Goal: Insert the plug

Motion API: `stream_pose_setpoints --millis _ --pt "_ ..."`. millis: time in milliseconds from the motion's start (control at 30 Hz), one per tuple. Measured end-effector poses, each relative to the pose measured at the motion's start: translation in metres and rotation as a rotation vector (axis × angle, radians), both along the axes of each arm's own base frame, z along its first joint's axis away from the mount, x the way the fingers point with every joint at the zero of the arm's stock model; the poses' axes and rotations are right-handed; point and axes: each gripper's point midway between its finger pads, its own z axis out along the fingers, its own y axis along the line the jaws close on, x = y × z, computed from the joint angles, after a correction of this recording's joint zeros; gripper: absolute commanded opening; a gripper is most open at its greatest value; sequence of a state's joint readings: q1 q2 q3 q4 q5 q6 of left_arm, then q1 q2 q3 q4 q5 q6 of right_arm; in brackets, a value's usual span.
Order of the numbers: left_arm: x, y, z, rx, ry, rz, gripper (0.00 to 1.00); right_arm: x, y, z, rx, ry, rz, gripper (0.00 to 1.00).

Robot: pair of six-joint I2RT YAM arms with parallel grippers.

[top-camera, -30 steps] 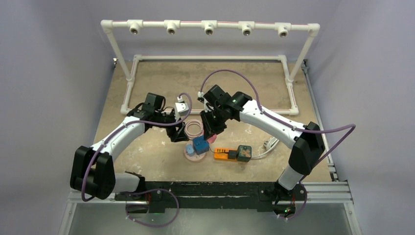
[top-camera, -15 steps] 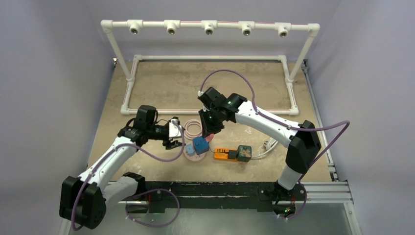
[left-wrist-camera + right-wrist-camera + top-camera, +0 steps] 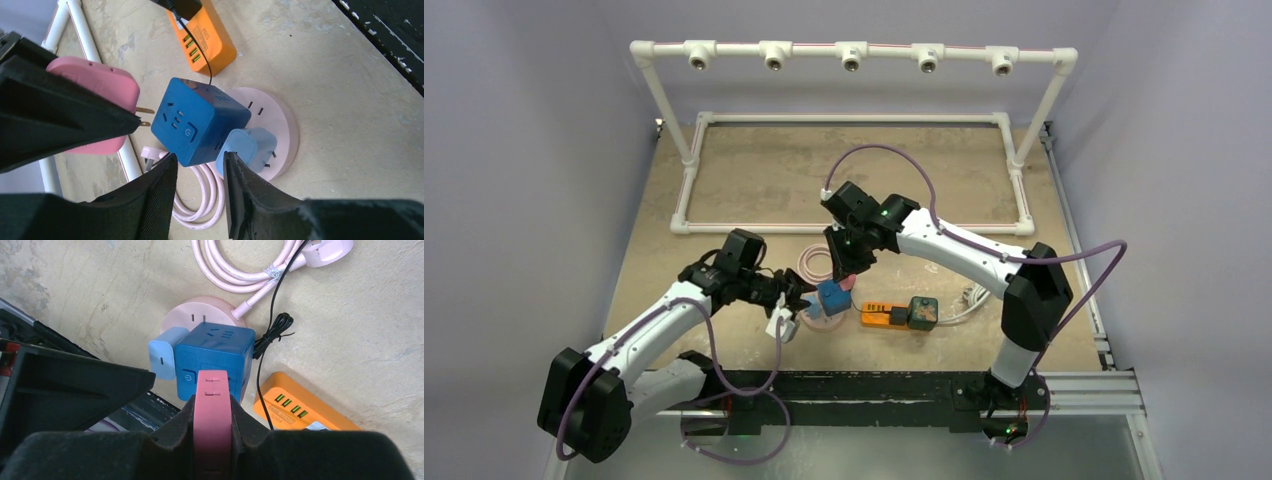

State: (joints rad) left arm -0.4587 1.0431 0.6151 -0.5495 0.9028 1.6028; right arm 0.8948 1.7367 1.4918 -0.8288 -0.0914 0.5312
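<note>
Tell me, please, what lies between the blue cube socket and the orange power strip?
A thin black cable, clearest in the right wrist view.

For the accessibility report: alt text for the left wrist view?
A pink plug, clamped in the right gripper's fingers, points its prongs at a blue cube socket on a round pink base. The left gripper, open, fills the bottom edge; an orange charger lies beyond.

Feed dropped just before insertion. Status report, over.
Right gripper shut on pink plug, prongs just short of blue cube socket. Left gripper open at the cube's edge. Light-blue adapter beside cube, clear of that face.
</note>
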Motion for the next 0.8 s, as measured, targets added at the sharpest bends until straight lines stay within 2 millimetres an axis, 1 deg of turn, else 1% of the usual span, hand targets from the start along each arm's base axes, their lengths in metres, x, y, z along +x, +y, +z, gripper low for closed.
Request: stream_pose_setpoints --millis 200,267,367,500,800 --pt "-0.008 -0.003 -0.005 0.032 -0.073 -0.091 0.38 -0.001 -0.001 -0.004 -0.005 0.001 0.007 0.00" --pt "-0.008 -0.004 -0.006 0.036 -0.082 -0.099 0.41 -0.001 -0.001 -0.004 -0.005 0.003 0.010 0.00" --pt "-0.007 -0.004 -0.011 0.051 -0.083 -0.104 0.43 -0.001 -0.001 -0.004 -0.005 0.000 0.014 0.00" --pt "-0.003 -0.006 -0.019 0.075 -0.081 -0.104 0.40 -0.001 -0.001 -0.004 -0.006 -0.003 0.021 0.00" --pt "0.007 -0.010 -0.018 0.082 -0.111 -0.100 0.39 -0.001 -0.002 -0.006 -0.010 -0.006 0.033 0.00"
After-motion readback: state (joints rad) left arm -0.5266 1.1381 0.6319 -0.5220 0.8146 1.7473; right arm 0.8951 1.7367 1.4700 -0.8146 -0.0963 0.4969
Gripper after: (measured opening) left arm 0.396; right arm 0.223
